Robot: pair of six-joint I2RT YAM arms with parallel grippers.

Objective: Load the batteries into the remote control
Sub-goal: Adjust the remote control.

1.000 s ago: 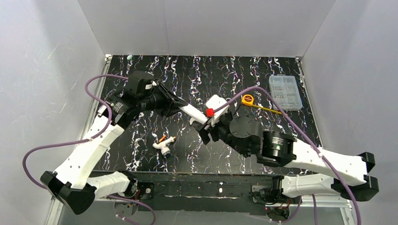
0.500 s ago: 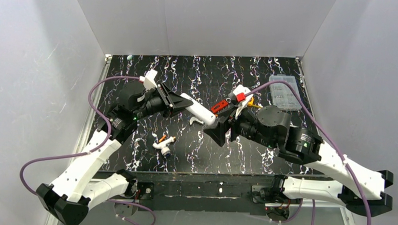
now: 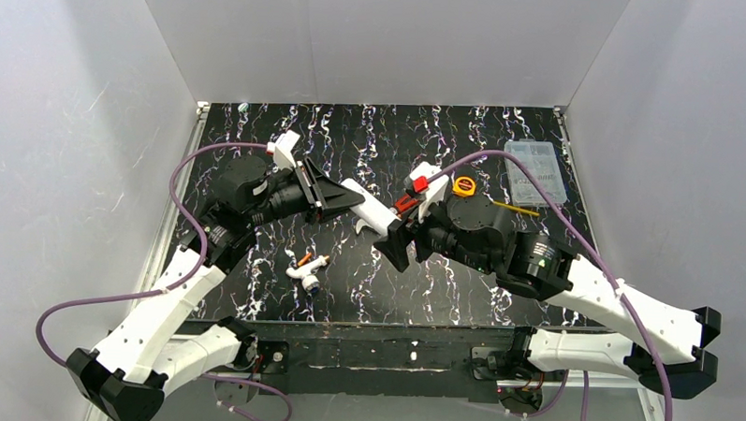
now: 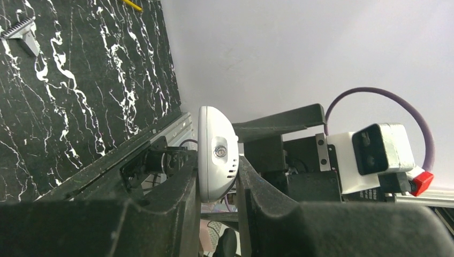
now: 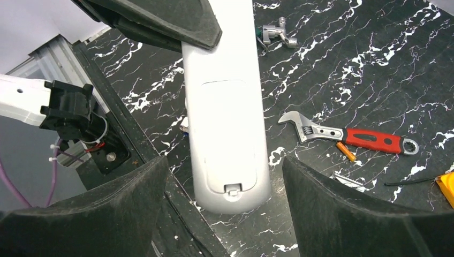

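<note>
Black marbled bench [image 3: 259, 150], white walls. My left gripper [image 3: 344, 193] pinches slim white rectangular remote control [image 5: 227, 107] aloft mid-bench, back cover still on. My right gripper [image 5: 225, 171] spread around its free end, not touching. One thin orange battery [image 5: 345, 151] beside red-handled wrench [image 5: 353, 138]. Next, likely: I slide cover off.

The left arm [image 3: 175, 288] reaches forward and bends toward the middle. The left gripper [image 3: 337, 192] squeezes one end of the remote [image 3: 371, 209]. The right arm [image 3: 619, 299] reaches left to meet it. The right gripper [image 3: 403, 226] is spread wide, one finger on each side of the remote's other end, not touching.
</note>
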